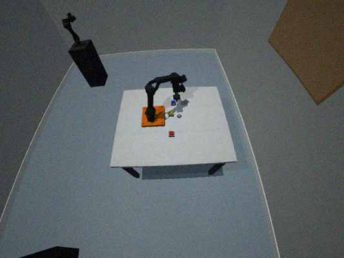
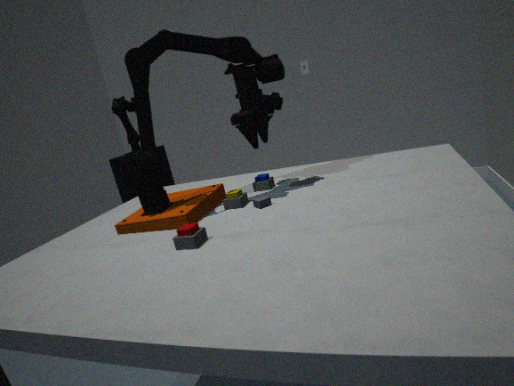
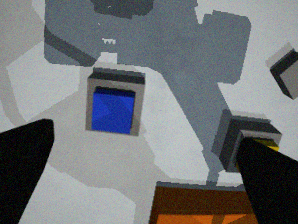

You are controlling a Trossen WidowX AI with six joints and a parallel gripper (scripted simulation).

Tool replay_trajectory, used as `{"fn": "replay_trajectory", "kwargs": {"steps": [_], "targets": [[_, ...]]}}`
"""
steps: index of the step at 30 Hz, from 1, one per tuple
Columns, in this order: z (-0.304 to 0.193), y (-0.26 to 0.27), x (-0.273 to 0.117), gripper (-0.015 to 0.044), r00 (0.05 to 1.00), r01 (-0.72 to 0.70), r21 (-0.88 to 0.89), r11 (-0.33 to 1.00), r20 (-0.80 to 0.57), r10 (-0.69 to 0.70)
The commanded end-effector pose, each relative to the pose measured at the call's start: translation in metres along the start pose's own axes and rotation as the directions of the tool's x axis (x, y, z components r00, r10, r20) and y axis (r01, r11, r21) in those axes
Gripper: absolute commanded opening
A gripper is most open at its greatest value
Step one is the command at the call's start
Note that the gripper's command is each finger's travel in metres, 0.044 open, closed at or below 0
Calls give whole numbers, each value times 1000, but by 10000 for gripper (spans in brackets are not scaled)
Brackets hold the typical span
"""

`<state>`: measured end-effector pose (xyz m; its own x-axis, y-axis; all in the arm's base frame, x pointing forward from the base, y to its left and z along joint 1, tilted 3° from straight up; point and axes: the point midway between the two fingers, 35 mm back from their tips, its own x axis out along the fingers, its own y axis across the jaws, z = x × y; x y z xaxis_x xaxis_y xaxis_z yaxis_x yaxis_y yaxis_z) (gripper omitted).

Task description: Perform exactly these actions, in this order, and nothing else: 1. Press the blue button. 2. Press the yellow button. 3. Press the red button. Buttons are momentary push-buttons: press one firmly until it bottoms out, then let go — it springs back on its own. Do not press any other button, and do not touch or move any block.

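From where I stand the pincer hangs well above the white surface, its fingers spread wide with nothing between them. The blue button sits below it, slightly toward the arm's side. In the wrist view the two dark fingers are cut off by the lower corners, and the right one covers most of the yellow button, leaving only a sliver of yellow on its grey housing. The blue button shows whole there, between the fingers and nearer the left one. The red button is out of the wrist view; the side view shows it alone in front of the orange base plate, well apart from the others. A small grey block lies just beside the yellow button. No writing can be read anywhere; from overhead the buttons are mere specks.
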<state>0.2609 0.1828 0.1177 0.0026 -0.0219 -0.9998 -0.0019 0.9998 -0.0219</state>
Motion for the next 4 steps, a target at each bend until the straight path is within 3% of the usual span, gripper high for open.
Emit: {"fn": "replay_trajectory", "kwargs": {"steps": [1, 4], "targets": [[-13, 22, 0, 400, 1000, 7, 12, 1000, -17, -7], [-13, 22, 0, 400, 1000, 7, 12, 1000, -17, -7]]}}
